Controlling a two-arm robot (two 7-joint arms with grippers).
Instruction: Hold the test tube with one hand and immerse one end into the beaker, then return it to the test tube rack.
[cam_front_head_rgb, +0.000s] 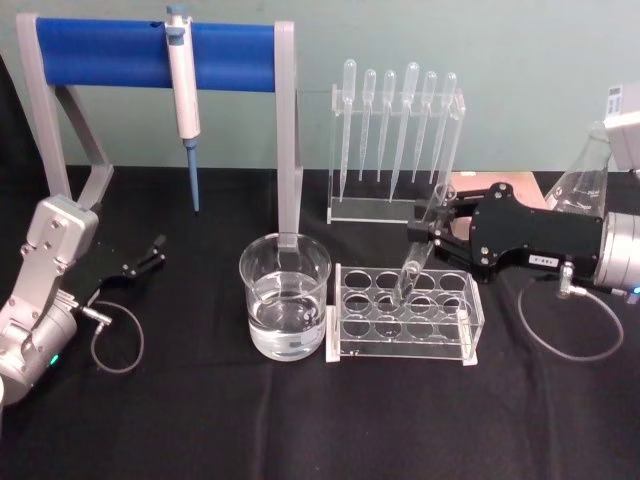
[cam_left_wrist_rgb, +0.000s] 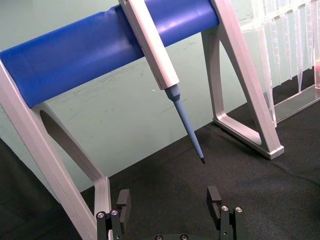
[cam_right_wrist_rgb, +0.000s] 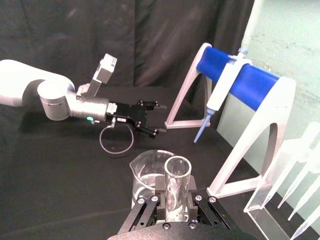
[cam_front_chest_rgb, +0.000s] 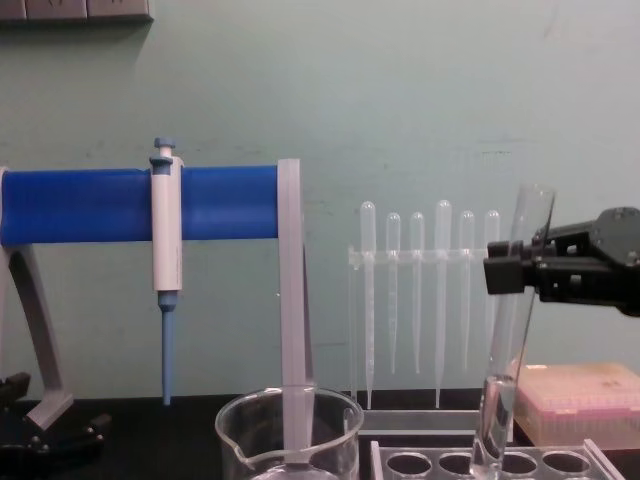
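The test tube (cam_front_head_rgb: 412, 268) is a long clear glass tube, tilted, with its lower end over the clear rack (cam_front_head_rgb: 402, 318). My right gripper (cam_front_head_rgb: 428, 232) is shut on its upper part, reaching in from the right. From the side, the test tube (cam_front_chest_rgb: 500, 380) leans with its rim above my right gripper (cam_front_chest_rgb: 512, 272). In the right wrist view the open rim of the test tube (cam_right_wrist_rgb: 176, 172) sits between the fingers (cam_right_wrist_rgb: 159, 192). The beaker (cam_front_head_rgb: 285, 295), part full of clear liquid, stands just left of the rack. My left gripper (cam_front_head_rgb: 150, 255) rests open at the far left, also seen in its own wrist view (cam_left_wrist_rgb: 169, 205).
A white and blue pipettor (cam_front_head_rgb: 183, 95) hangs on the blue-barred stand (cam_front_head_rgb: 105, 50) behind the beaker. A clear holder with several plastic pipettes (cam_front_head_rgb: 395, 130) stands behind the rack. A glass flask (cam_front_head_rgb: 585, 185) is at the back right, and a pink box (cam_front_chest_rgb: 590, 400) shows low on the right.
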